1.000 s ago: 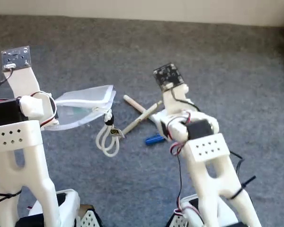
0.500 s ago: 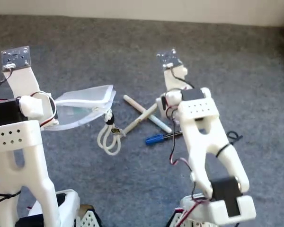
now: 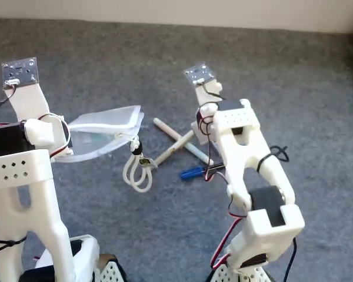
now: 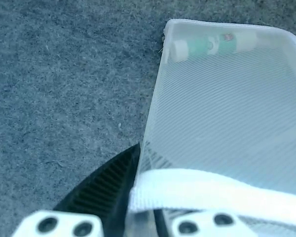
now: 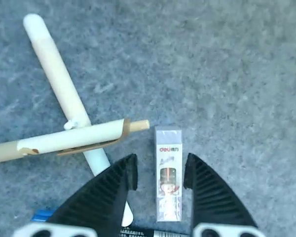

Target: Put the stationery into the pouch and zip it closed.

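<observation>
Right end effector (image 5: 159, 167) jaws parted around eraser (image 5: 168, 174); left end effector (image 4: 142, 164) clamped on pouch (image 4: 227, 108) edge.

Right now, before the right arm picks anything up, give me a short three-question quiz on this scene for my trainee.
1. True or false: the pouch already holds a green-and-white tube.
2. Which thing lies between the right arm's open jaws: A, the eraser; B, the blue pen; C, the cord loop?
3. How many cream pens lie crossed on the carpet?
Key: 1 true; 2 A; 3 two.
</observation>
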Robot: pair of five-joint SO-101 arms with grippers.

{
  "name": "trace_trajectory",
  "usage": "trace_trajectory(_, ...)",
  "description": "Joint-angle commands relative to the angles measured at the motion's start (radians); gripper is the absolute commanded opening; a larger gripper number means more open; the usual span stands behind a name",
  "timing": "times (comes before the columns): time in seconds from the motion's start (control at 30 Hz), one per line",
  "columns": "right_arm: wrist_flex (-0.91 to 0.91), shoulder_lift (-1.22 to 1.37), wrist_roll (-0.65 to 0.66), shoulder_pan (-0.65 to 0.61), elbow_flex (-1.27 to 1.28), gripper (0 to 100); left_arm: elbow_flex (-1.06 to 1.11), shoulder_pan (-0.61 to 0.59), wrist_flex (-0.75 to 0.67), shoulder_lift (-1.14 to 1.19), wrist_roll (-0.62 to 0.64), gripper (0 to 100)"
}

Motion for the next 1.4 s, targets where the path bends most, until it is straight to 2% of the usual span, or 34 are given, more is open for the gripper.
trace_trajectory(0.0, -0.010, 0.004, 0.015, 0.015, -0.073, 16.6, 0.004, -0.016, 0.000, 0.004, 0.008, 1)
trace_trajectory(0.63, -0.012, 0.203, 0.015, 0.016, -0.200, 16.3, 0.005, -0.016, 0.005, 0.004, 0.008, 1)
trace_trajectory(0.83, -0.012, 0.222, 0.017, 0.016, -0.214, 2.0, 0.005, -0.016, 0.006, 0.004, 0.008, 1)
trace_trajectory(0.9, -0.008, 0.220, 0.017, 0.016, -0.214, 0.3, 0.005, -0.016, 0.006, 0.004, 0.008, 1)
trace_trajectory(1.07, 0.111, 0.205, 0.098, 0.015, -0.239, 0.4, 0.005, -0.016, 0.006, 0.004, 0.008, 1)
trace_trajectory(1.37, 0.254, 0.018, 0.086, 0.012, -0.263, 0.4, 0.005, -0.016, 0.006, 0.004, 0.008, 1)
